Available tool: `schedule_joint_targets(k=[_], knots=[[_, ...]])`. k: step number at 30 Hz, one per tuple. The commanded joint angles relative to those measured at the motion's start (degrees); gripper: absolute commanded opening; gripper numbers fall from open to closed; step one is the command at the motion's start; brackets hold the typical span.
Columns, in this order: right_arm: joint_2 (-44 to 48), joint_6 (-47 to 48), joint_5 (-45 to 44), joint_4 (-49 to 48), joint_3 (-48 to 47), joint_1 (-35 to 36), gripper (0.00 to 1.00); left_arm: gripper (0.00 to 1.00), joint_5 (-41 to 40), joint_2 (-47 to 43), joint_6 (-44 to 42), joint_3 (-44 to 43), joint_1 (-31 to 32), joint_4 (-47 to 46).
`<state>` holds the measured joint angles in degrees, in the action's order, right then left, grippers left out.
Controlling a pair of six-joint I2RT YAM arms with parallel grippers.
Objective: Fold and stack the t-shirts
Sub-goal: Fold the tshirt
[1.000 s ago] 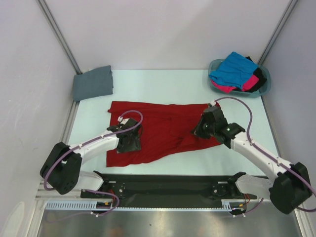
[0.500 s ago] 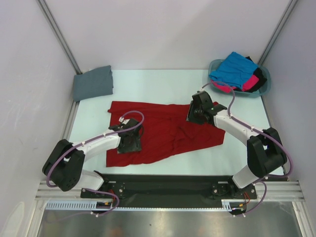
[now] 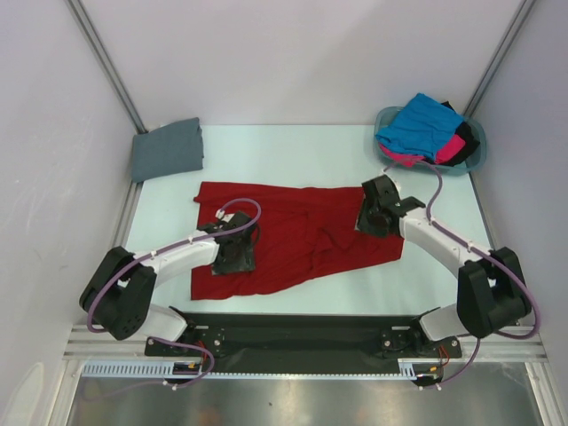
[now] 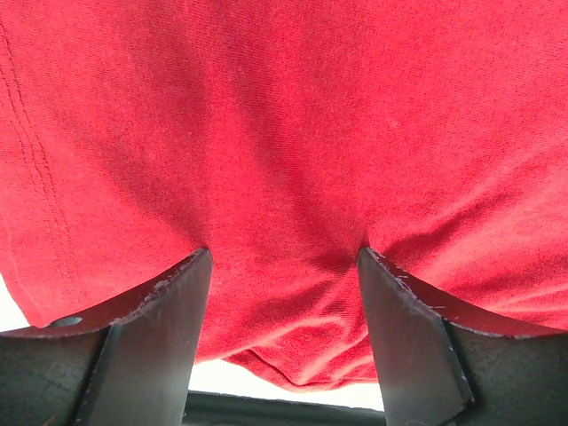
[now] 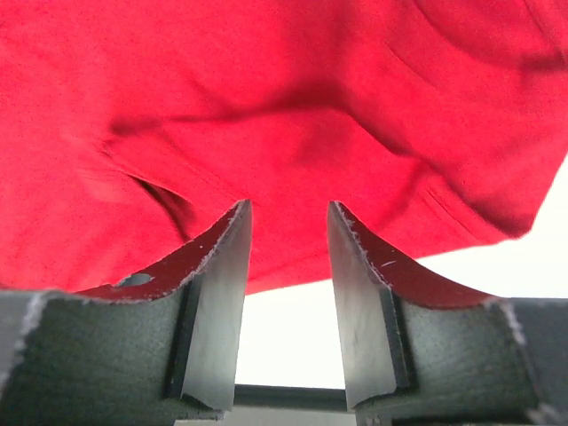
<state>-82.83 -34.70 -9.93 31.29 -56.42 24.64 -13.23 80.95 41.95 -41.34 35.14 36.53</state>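
Two grippers are at the deep red cloth t-shirt (image 3: 302, 235) lying spread flat, left gripper (image 3: 235, 255) resting near its left side, right gripper (image 3: 376, 213) hovering at its right edge. Only the wrist cams show the jaws: left fingers (image 4: 151, 337) spread wide, right fingers (image 5: 213, 293) parted narrower, nothing pinched. Only the overhead catches the folded slate grey shirt (image 3: 167, 149) far left and the teal plastic basket (image 3: 475, 160) far right.

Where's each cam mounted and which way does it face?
Top external: fixed above and behind the bases, looking down on the pale table and deep red cloth t-shirt; both arms show.
Left wrist: on the left arm, facing down past its open jaws onto the shirt.
Right wrist: same on the right arm, open jaws at the shirt's edge.
Shared: all three see the shirt.
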Motion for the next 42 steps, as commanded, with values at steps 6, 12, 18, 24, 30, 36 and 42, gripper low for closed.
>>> schedule_joint_targets(k=[6,12,18,24,30,36,42], knots=[[6.3,-8.6,9.2,-7.3,9.4,-4.8,0.44,0.73,0.1,0.4,-1.1,-1.9,0.0,-0.8],[4.3,-10.5,14.8,-15.2,13.4,-5.6,0.43,0.73,0.1,0.2,-0.9,-1.6,0.0,-0.6],[1.9,-10.7,17.4,-21.2,14.9,-5.7,0.44,0.73,-0.2,0.4,-0.9,-1.7,0.0,-0.4],[-1.3,-10.9,19.7,-25.2,15.4,-6.0,0.45,0.73,-0.5,1.0,-1.0,-1.5,0.0,-0.4],[-3.7,-10.7,21.3,-27.8,15.3,-6.0,0.4,0.73,-0.7,1.1,-1.0,-1.5,0.0,-0.1],[-3.3,-10.1,21.4,-27.8,15.2,-6.0,0.1,0.73,-0.8,1.4,-1.0,-1.6,0.1,0.0],[3.5,-9.6,15.9,-22.2,14.8,-6.0,0.0,0.73,-0.5,2.0,-1.2,-1.8,0.0,-0.1]])
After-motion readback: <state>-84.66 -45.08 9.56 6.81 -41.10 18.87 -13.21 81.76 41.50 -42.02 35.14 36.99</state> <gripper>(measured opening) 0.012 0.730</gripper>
